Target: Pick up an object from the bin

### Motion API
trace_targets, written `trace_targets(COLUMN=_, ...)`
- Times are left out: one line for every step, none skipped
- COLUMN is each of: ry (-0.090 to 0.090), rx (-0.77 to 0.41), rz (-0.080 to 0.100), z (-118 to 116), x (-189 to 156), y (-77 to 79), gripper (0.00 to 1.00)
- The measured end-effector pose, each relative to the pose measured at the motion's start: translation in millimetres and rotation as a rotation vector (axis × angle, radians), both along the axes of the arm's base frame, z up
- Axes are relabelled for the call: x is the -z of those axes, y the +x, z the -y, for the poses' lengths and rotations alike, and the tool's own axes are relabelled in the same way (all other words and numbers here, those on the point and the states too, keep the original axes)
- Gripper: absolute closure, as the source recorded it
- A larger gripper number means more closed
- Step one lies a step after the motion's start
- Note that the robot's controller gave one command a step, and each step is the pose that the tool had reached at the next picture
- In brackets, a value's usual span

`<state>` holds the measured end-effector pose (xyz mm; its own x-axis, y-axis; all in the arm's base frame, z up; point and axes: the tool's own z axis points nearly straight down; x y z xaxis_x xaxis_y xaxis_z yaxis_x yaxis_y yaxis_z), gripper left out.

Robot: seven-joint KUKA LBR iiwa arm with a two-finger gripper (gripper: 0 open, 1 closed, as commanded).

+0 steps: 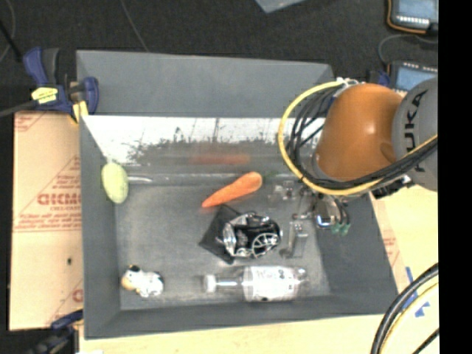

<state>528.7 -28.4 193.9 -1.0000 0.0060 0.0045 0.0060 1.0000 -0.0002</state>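
Hovering beside a black toy (249, 236) is the gripper (298, 231).

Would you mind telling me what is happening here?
The arm's tool is down at the right side of the bin, beside a black and white gadget. I see nothing held in it. An orange carrot lies mid-bin, a clear bottle along the near wall, a white toy front left and a pale green fruit by the left wall.
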Motion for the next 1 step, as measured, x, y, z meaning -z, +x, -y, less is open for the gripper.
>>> trace_targets(ry=-0.001, rx=-0.001, rz=0.008, z=0.1, x=-4.5, y=1.4, gripper=0.00)
